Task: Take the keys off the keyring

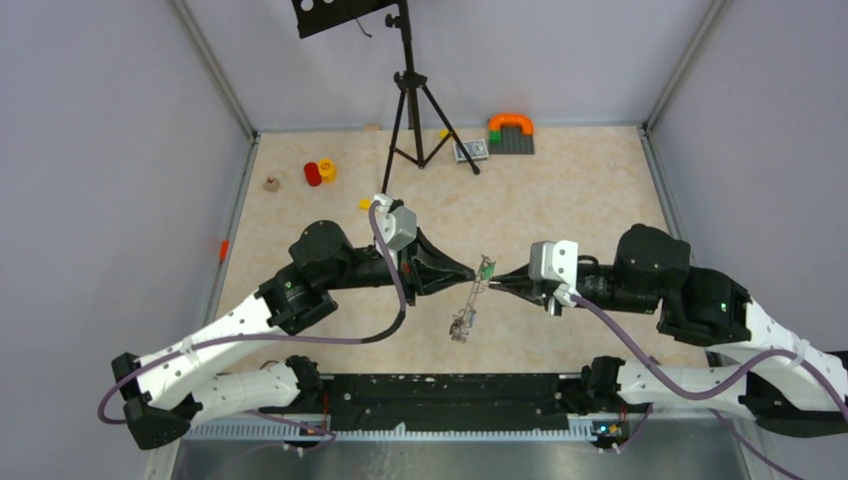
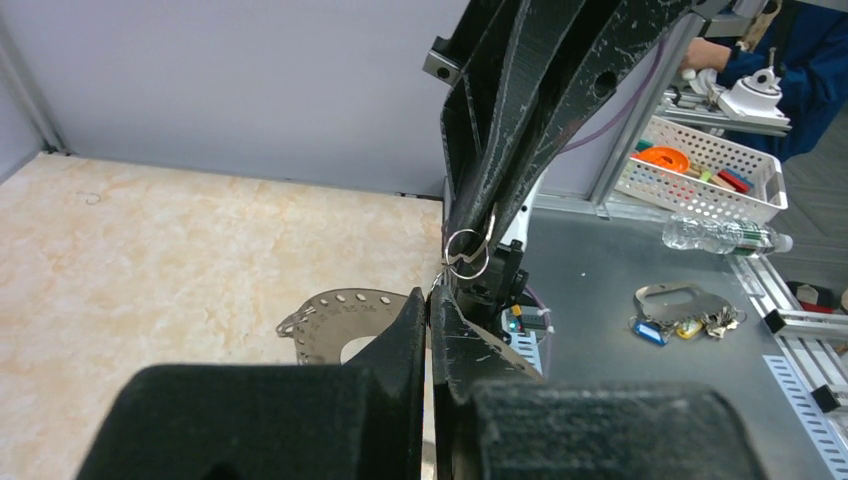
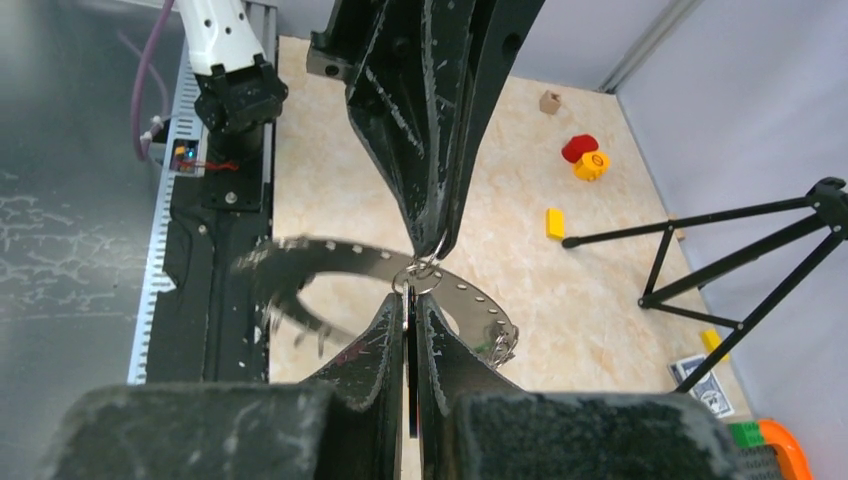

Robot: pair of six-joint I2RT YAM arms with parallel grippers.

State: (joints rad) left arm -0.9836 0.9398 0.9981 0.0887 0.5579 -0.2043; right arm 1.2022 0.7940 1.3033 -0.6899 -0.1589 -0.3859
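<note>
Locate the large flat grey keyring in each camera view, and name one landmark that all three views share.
Top external: keyring at centre, nearly edge-on, hanging between the arms.
Left wrist: lower centre, a perforated arc just left of the left hand.
Right wrist: centre, a perforated band curving behind the right hand.
Shared landmark: the two black hands meeting tip to tip at the keyring.
</note>
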